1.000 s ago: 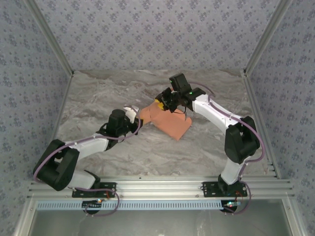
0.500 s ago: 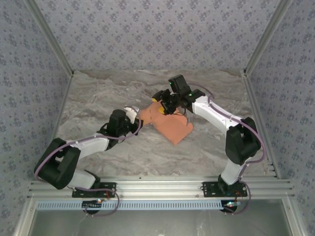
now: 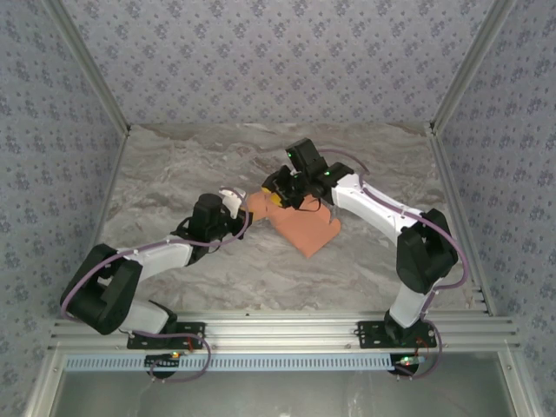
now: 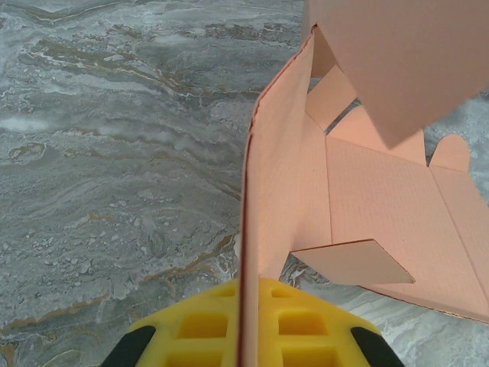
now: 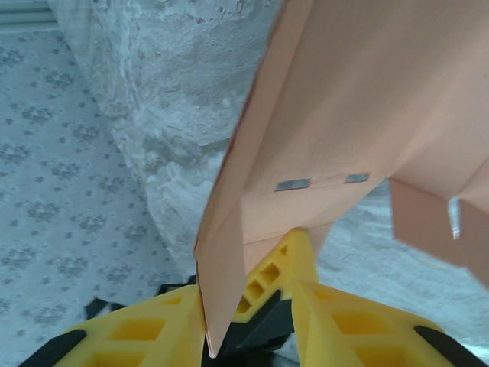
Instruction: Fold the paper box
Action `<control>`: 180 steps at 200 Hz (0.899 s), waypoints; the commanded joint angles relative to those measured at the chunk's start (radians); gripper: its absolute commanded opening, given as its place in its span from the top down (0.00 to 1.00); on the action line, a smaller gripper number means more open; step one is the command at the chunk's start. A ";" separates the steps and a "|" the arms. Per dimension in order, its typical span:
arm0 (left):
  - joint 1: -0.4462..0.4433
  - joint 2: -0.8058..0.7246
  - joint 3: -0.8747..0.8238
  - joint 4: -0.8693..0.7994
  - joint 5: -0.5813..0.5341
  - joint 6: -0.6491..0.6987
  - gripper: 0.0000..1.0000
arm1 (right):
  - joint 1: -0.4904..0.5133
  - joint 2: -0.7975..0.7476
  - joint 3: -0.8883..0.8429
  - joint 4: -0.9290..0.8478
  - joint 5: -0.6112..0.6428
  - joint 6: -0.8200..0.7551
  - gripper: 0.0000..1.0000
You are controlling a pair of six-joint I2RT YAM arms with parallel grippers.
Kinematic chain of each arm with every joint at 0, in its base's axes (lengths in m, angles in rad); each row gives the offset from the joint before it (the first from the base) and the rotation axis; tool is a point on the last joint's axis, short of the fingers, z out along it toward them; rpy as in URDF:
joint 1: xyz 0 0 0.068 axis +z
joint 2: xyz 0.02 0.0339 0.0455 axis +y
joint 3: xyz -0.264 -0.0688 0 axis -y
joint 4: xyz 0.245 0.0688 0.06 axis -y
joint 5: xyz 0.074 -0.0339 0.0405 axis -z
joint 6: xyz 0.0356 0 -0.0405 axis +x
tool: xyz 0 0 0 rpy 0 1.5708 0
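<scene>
Pinching from the near side, left gripper (image 3: pixel 234 202) sits just left of desk (image 3: pixel 174 165) centre. Its jaws are nearly closed on an upright side panel of the paper box (image 3: pixel 306 228). The left wrist view shows the card edge standing between the yellow fingers (image 4: pixel 306 329).

The box is part-folded. Its base panel lies flat about mid-desk, a bit toward the right edge, with flaps raised.

Farther back, right gripper (image 3: pixel 282 187) reaches over the box's far end, jaws still closing on a flap with the card loose between them.

Risk, my read:
- Once both grippers hold thin card, opposing pulls could tear it or crease it off the score lines.
- A weak edge pinch could slip and let the panel drop flat.

Count: one paper box, two grippers, one desk.
</scene>
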 commanded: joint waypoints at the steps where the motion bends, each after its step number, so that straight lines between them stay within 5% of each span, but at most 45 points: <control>1: 0.000 0.001 0.039 -0.011 0.002 0.019 1.00 | -0.009 -0.008 0.014 -0.106 0.070 -0.116 0.66; 68: -0.002 0.029 0.061 -0.027 0.034 0.027 1.00 | -0.028 -0.035 -0.079 0.025 0.165 -0.348 0.70; 108: -0.001 0.017 0.060 -0.037 0.023 0.036 1.00 | -0.024 -0.109 -0.083 0.057 0.123 -0.510 0.58; 180: -0.009 0.029 0.059 -0.021 0.005 0.038 1.00 | -0.086 -0.244 -0.142 0.098 0.122 0.055 0.31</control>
